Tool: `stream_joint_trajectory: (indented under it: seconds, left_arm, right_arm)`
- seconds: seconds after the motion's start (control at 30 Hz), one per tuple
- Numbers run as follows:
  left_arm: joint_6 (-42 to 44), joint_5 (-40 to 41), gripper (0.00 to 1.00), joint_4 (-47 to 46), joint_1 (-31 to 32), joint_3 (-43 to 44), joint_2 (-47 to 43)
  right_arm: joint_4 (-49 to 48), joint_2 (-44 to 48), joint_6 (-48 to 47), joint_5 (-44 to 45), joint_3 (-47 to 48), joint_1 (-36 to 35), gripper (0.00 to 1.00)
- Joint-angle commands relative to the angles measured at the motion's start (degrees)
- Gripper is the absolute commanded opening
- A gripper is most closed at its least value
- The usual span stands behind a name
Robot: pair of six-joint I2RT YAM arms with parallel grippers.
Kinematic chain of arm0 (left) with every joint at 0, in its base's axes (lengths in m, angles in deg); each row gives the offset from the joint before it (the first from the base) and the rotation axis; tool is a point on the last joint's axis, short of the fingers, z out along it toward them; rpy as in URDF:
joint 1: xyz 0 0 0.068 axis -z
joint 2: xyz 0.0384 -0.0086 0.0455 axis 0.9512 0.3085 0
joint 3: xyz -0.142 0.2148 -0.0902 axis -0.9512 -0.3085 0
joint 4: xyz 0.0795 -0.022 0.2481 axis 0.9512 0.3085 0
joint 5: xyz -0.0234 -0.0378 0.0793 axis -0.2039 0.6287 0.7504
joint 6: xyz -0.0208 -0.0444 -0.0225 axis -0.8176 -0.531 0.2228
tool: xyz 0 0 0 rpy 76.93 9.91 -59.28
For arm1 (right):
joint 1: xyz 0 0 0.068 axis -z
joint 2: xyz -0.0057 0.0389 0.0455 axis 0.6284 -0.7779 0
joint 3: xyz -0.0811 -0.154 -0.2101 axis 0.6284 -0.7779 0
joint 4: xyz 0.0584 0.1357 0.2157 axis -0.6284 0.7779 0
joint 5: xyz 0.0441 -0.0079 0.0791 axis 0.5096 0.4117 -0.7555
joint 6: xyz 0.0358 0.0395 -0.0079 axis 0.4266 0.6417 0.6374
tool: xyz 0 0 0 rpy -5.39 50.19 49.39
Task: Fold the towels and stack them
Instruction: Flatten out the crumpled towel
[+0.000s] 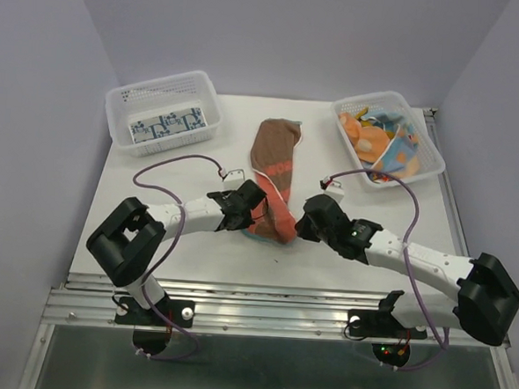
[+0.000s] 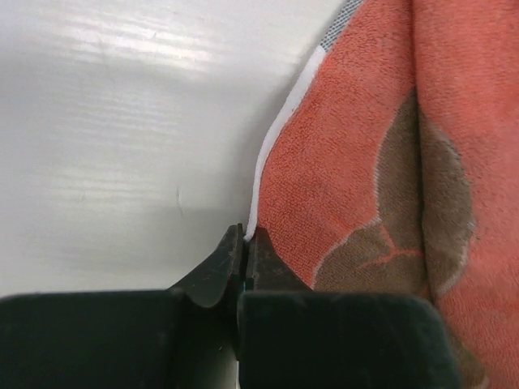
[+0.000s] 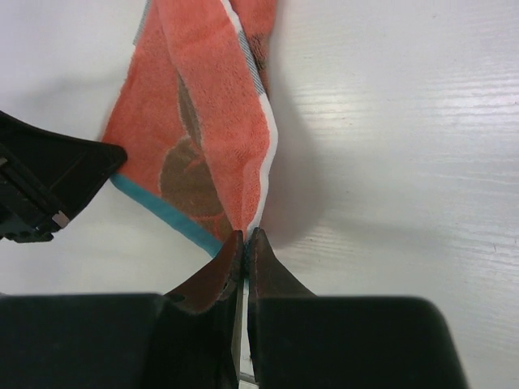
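- Far ahead of the left gripper (image 2: 244, 243), the left basket (image 1: 120, 93) holds one folded blue-white towel (image 1: 165, 123), likely the stack's start.
- The left gripper is clamped on the white hem of the orange-red towel (image 2: 349, 162).
- That towel stretches ahead of both arms along the bench (image 1: 209, 147).
- The right gripper (image 3: 246, 241) pinches the neighbouring corner, probably to fold it.
- Beyond it, the right basket (image 1: 434, 157) holds unfolded towels (image 1: 373, 135).

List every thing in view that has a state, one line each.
Orange-red towel: bunched lengthwise on the table, near end pinched by both hands.
Left hand: shut on the towel's white edge.
Right hand: shut on the towel's near corner.
Blue-white towel: folded flat in the left basket.
Heap of towels: unfolded, piled in the right basket.
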Motion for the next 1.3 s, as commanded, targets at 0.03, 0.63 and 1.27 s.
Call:
stream_joint_trajectory:
  seconds: [0.03,0.63,1.27]
  left_arm:
    - [0.76,5.51,0.0,8.33,2.84,5.07,-13.54]
    - [20.88,0.16,0.0,12.11,3.1,54.45,-25.25]
    - [17.03,-5.71,0.0,10.19,3.19,52.38,-29.2]
  right_arm:
    - [-6.1,7.85,-5.4,0.14,2.55,-0.08,0.01]
    - [-6.37,14.64,-27.73,4.88,41.31,-0.08,0.01]
    - [-0.66,15.43,-28.97,3.05,48.7,-0.08,0.01]
